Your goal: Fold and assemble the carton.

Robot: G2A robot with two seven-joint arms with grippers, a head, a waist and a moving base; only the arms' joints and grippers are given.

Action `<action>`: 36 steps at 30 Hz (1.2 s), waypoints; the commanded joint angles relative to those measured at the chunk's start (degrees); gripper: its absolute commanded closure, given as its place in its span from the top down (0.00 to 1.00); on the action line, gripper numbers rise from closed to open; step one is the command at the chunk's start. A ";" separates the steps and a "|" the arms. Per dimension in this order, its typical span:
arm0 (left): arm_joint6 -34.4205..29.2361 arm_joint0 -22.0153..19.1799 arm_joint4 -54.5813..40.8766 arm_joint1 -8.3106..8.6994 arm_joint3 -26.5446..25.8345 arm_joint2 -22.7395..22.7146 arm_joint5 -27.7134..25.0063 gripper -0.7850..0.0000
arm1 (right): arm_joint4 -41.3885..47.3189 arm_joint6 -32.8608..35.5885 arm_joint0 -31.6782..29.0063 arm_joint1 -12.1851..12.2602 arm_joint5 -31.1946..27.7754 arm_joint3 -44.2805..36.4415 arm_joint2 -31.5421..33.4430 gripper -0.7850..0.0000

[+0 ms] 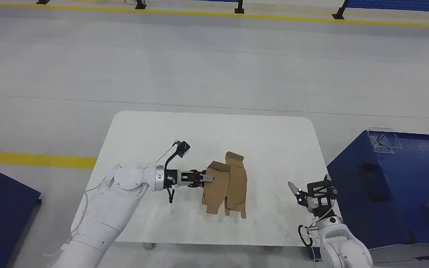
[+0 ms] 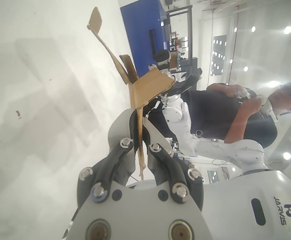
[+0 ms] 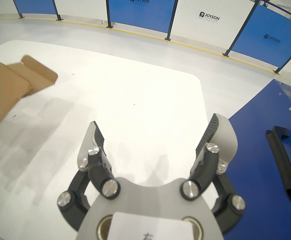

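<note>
My left fingers (image 2: 133, 121) were clamped on the carton (image 2: 152, 84), my right fingers (image 3: 97, 136) apart above the white counter (image 3: 141, 91); lettered blue panels (image 3: 141, 13) stood beyond.

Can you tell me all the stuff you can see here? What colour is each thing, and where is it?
carton: one, brown, over the middle of the table, one edge pinched in the left tool
table: one, white, standing on the grey floor
big box: one, blue, on the floor beside the table, on the right tool's side
clear tub: one, see-through, on top of the big box
floor lines: two, yellow, one beside the table, one far behind it
fence panels: several, blue, along the far yellow line
left tool: one, grey and black, shut on the carton's edge
right tool: one, grey and black, open, over the table's edge near the big box
</note>
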 commanded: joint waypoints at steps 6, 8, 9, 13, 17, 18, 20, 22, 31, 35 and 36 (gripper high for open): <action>0.69 4.27 0.77 1.43 -8.45 -3.59 3.19 0.00 | 0.00 0.00 0.00 0.00 0.00 0.00 0.00 1.00; 0.69 4.27 0.77 1.43 -8.45 -3.59 3.19 0.00 | 0.00 0.00 0.00 0.00 0.00 0.00 0.00 1.00; 0.69 4.27 0.77 1.43 -8.45 -3.59 3.19 0.00 | 0.00 0.00 0.00 0.00 0.00 0.00 0.00 1.00; 0.69 4.27 0.77 1.43 -8.45 -3.59 3.19 0.00 | 0.00 0.00 0.00 0.00 0.00 0.00 0.00 1.00; 0.88 5.53 -1.16 1.40 -9.37 -3.31 3.87 0.00 | 17.94 8.32 -1.65 0.04 -10.15 -5.89 2.77 1.00; 0.89 5.83 -1.58 1.46 -9.61 -3.46 3.82 0.00 | 24.42 11.49 -2.14 0.07 -12.65 -7.22 3.68 1.00; 0.63 6.83 -3.02 1.51 -10.14 -3.44 2.98 0.00 | 36.08 17.52 -2.06 0.14 -14.29 -9.02 5.75 1.00; 0.22 7.70 -5.03 1.50 -10.18 -3.34 2.28 0.00 | 47.75 24.93 -1.27 0.11 -13.16 -9.77 5.81 1.00; -2.06 9.35 -14.50 1.13 -8.72 -2.50 -1.20 0.00 | 88.76 67.31 13.75 1.44 -1.55 3.19 3.29 1.00; -3.30 8.91 -15.23 1.15 -8.15 -2.23 -1.38 0.00 | 92.58 70.48 16.62 1.39 -3.02 8.16 0.20 0.67; -2.94 8.88 -14.54 1.13 -8.15 -1.90 -1.36 0.00 | 93.79 71.08 16.98 1.37 -3.47 9.03 -0.27 0.44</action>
